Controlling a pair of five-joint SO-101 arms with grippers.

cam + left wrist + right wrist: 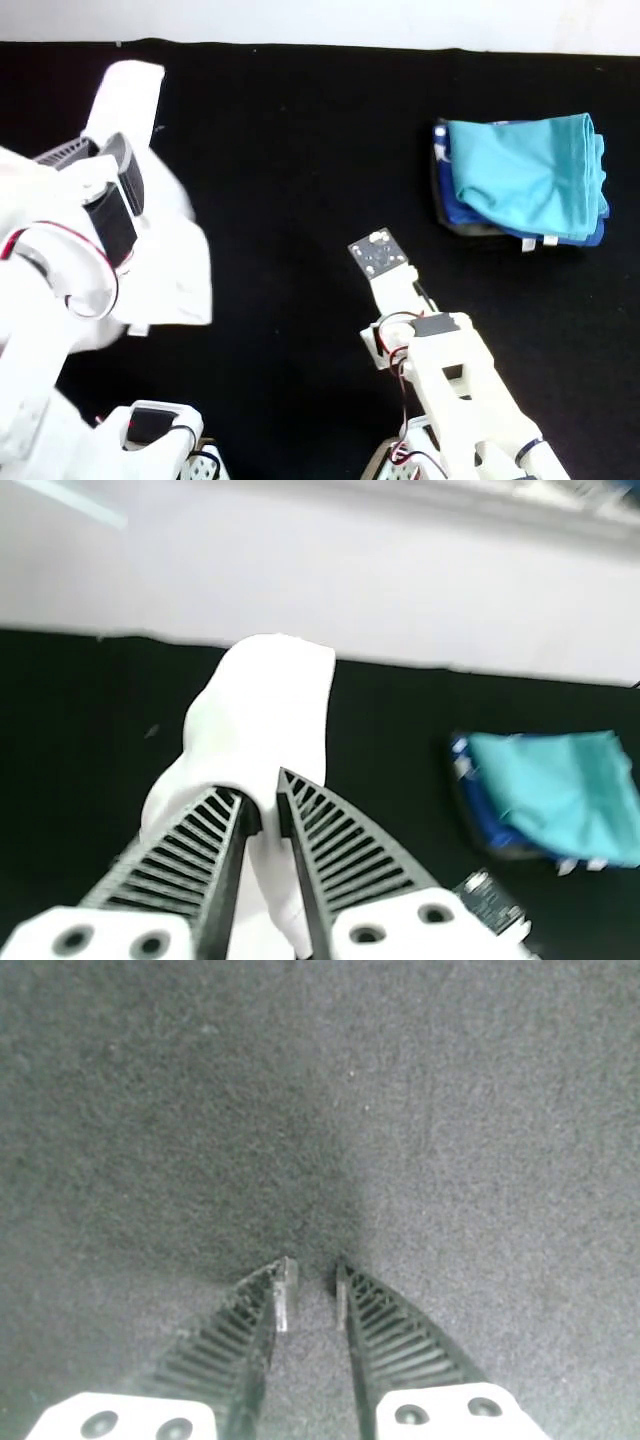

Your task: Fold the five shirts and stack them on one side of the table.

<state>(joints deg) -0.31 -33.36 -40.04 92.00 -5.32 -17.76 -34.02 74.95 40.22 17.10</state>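
Your left gripper (262,792) is clamped on the white shirt (268,705); lay it flat (no bunching). The right gripper (311,1288) sits parted, empty.

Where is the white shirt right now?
The white shirt is held by the left gripper on the left of the high view, well apart from the folded stack at the far right.

white shirt (175,265) — half hidden behind left arm (40,330) | stack (550,790) — cut by edge
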